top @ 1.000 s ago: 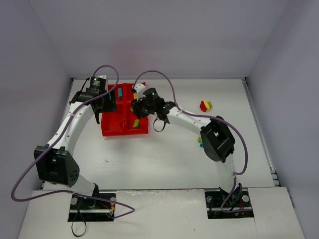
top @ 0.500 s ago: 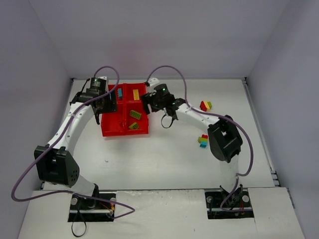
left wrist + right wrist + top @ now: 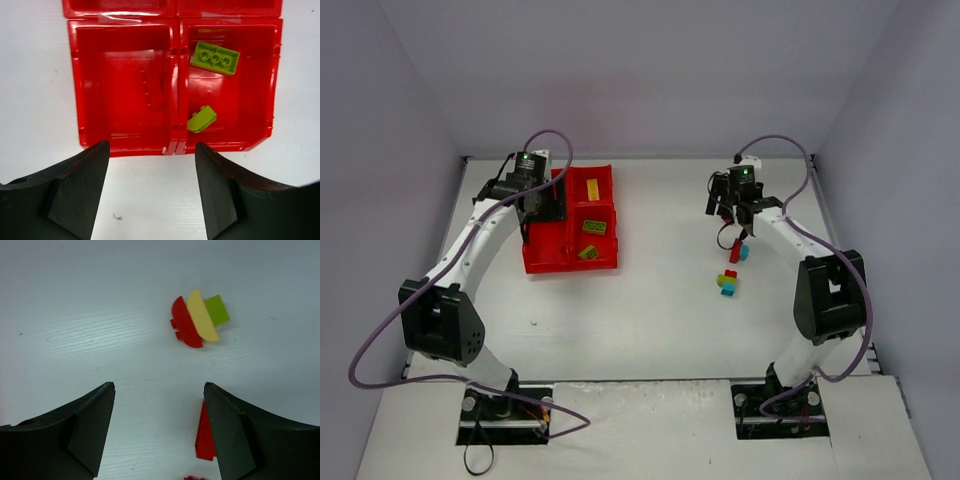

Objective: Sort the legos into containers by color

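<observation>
Hovering spread and empty, the right gripper (image 3: 159, 390) faces a red-yellow-green plastic brick clump (image 3: 197, 320) at one o'clock: likely light, rigid, slick; pinch its flat sides. Left gripper (image 3: 152, 150) equally spread.

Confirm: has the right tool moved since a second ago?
Yes. The right tool has swung right, off the red tray, and is now over the table beyond it.
</observation>
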